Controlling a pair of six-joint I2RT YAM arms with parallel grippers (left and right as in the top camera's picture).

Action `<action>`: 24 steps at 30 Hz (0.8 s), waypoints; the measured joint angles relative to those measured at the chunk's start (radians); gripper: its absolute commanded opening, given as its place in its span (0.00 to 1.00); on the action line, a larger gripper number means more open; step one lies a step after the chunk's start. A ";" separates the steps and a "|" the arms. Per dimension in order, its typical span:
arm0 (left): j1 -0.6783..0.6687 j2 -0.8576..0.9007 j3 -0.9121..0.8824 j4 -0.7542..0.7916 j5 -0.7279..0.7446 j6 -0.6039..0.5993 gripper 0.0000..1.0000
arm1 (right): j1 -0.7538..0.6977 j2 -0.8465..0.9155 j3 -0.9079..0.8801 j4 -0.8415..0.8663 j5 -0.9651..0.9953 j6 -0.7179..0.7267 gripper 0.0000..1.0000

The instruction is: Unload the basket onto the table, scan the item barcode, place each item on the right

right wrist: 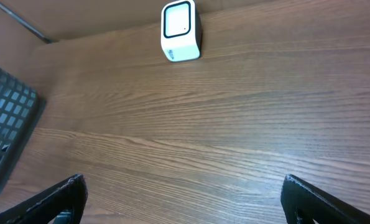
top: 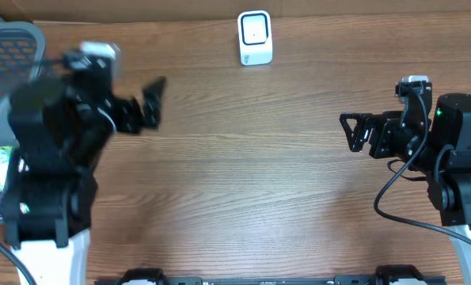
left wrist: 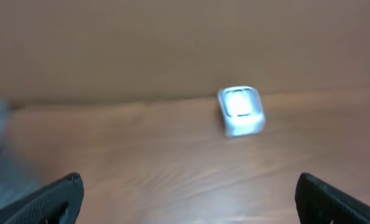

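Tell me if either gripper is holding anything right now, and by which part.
Nothing is held. The left gripper and right gripper are both open and empty; the white scanner stands untouched.

left arm (top: 49, 158): we see it blurred in the overhead view, folded on our left side, wrist aimed inward.
left gripper (top: 152, 103): jaws spread wide, nothing between them.
right arm (top: 457, 158): we see it sharp, bent on our right side.
right gripper (top: 347, 133): jaws wide apart, empty, facing the left gripper, well apart from it.
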 measured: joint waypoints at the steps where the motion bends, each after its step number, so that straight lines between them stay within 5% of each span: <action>1: 0.000 0.039 0.064 -0.053 -0.066 -0.033 1.00 | 0.000 0.000 0.000 0.000 -0.002 0.000 1.00; 9: 0.138 0.329 0.494 -0.425 -0.471 -0.356 0.98 | 0.000 0.000 0.000 -0.027 -0.004 0.000 1.00; 16: 0.388 0.406 0.502 -0.567 -0.525 -0.628 0.92 | 0.000 0.009 0.000 -0.044 -0.003 0.000 1.00; 24: 0.551 0.407 0.403 -0.509 -0.502 -0.735 0.90 | 0.000 0.073 0.000 -0.065 -0.003 0.000 1.00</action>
